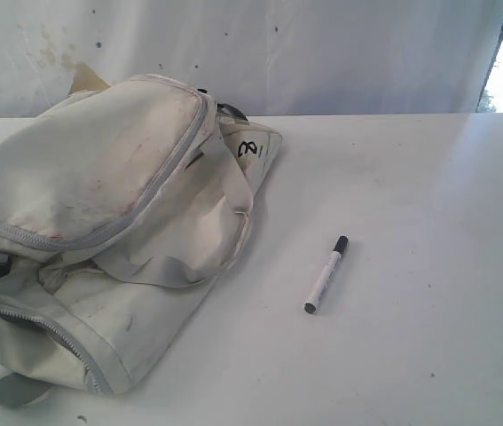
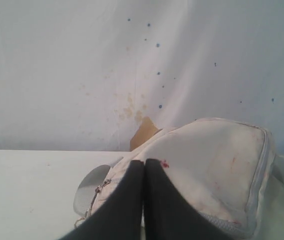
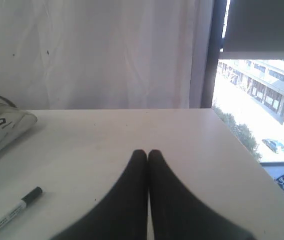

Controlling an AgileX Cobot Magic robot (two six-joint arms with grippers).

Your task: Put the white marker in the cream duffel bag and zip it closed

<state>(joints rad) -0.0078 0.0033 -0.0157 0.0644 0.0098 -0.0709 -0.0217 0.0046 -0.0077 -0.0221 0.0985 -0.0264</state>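
The marker [image 1: 326, 274] lies flat on the table [image 1: 428, 204], right of the bag [image 1: 100, 204], slanting near-left to far-right with its black cap [image 1: 341, 243] at the far end. The bag's black logo [image 1: 247, 148] is unreadable. The left gripper [image 2: 144, 161] points at the bag, its fingers pressed together and empty. The right gripper [image 3: 148, 151] is likewise closed on nothing, right of the marker, whose print is illegible.

White marker [image 1: 326, 274] lies flat beside the slumped, stained cream duffel bag [image 1: 100, 222].
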